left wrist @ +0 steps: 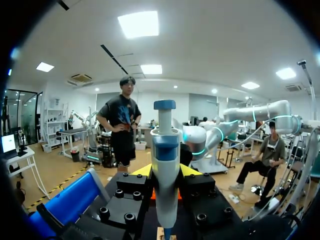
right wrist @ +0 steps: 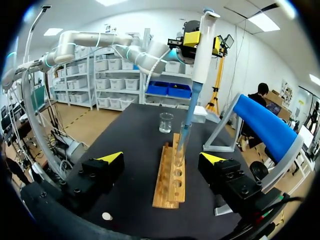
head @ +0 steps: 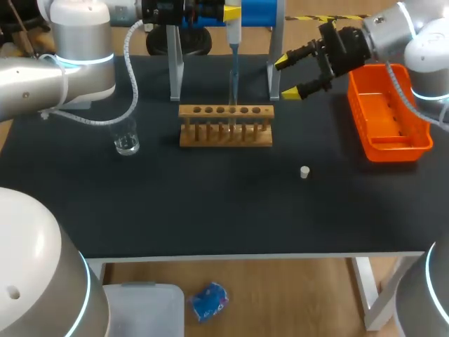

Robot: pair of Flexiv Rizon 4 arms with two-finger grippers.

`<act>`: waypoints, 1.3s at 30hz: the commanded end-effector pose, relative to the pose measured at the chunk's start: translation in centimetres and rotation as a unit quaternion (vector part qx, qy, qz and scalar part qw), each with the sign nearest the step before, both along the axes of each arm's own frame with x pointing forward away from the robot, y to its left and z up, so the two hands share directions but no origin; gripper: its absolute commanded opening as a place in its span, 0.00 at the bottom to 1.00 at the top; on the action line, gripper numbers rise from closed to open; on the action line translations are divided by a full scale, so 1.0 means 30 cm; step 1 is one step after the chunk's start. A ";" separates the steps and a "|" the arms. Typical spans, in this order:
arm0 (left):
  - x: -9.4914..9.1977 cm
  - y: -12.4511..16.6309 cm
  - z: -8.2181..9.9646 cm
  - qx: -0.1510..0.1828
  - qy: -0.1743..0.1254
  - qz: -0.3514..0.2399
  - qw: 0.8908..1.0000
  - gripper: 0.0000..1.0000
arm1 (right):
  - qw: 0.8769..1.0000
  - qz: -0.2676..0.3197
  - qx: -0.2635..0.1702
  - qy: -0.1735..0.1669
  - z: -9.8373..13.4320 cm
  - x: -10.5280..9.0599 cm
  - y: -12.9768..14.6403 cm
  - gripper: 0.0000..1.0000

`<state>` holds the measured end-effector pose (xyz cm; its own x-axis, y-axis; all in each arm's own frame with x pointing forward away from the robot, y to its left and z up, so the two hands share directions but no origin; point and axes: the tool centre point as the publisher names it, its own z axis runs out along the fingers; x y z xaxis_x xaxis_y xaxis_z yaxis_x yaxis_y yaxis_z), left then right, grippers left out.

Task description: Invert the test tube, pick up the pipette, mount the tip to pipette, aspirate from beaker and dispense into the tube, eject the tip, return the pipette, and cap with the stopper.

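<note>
The bench (head: 210, 210) carries an orange tray (head: 421, 144) and a wooden rack (head: 225, 126). The left tool (left wrist: 165, 172) is clenched on the pipette (left wrist: 165, 150), whose tip sits in the tube (right wrist: 181, 145) standing in the rack. The right tool (head: 284, 78) hangs released beside the rack. The beaker (head: 126, 144) and tube are probably thin, slick glass. The stopper (head: 304, 172), small and light, wants a side pinch.

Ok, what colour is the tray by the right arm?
The tray is bright orange, clearest in the head view.
</note>
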<state>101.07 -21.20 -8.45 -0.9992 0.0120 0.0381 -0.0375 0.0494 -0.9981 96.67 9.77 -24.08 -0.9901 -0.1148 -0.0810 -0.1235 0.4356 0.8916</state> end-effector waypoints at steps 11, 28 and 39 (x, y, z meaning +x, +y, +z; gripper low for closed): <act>0.001 0.000 0.004 0.001 0.000 -0.001 1.000 0.00 | 1.000 0.005 0.000 0.002 -0.004 0.014 -0.001 1.00; 0.001 0.000 0.004 0.001 0.000 -0.001 1.000 0.00 | 1.000 -0.006 0.010 0.006 -0.022 -0.005 0.036 1.00; 0.001 0.000 0.004 0.001 0.000 -0.001 1.000 0.00 | 1.000 -0.006 0.010 0.006 -0.022 -0.005 0.036 1.00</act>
<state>101.07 -21.21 -8.45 -0.9992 0.0121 0.0380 -0.0374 0.0494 -0.9981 96.57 10.89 -24.71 -0.9922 -0.1030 -0.0699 -0.1071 0.4197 0.9013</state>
